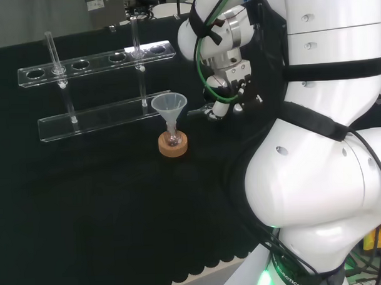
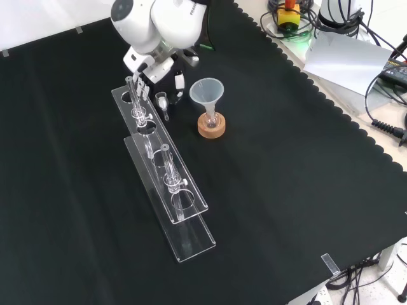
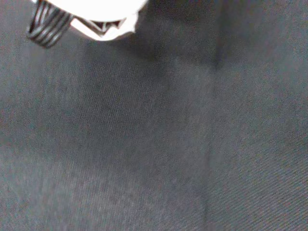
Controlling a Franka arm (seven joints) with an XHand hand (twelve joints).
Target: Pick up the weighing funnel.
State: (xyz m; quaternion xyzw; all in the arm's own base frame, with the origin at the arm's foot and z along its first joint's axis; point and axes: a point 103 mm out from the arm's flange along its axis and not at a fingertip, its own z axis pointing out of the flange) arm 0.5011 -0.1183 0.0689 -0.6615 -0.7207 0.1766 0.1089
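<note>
The weighing funnel [image 2: 163, 101] is a small clear scoop with a short stem, low over the cloth between the rack and the funnel. My hand [image 2: 166, 71] comes down on it from the view's top. In the head view the hand [image 1: 229, 94] has its fingers curled, and the weighing funnel's clear end [image 1: 202, 111] pokes out to their left. I cannot tell whether the piece still touches the cloth. A blurred white part of the hand [image 3: 91, 14] shows in the wrist view above close black cloth.
The big funnel [image 2: 206, 92] stands in a small flask on a cork ring [image 2: 211, 127], just right of the hand in the front view. A clear two-tier tube rack [image 2: 168, 184] with two tubes runs left of the hand. The cloth's scalloped edge [image 2: 331, 82] lies at the right.
</note>
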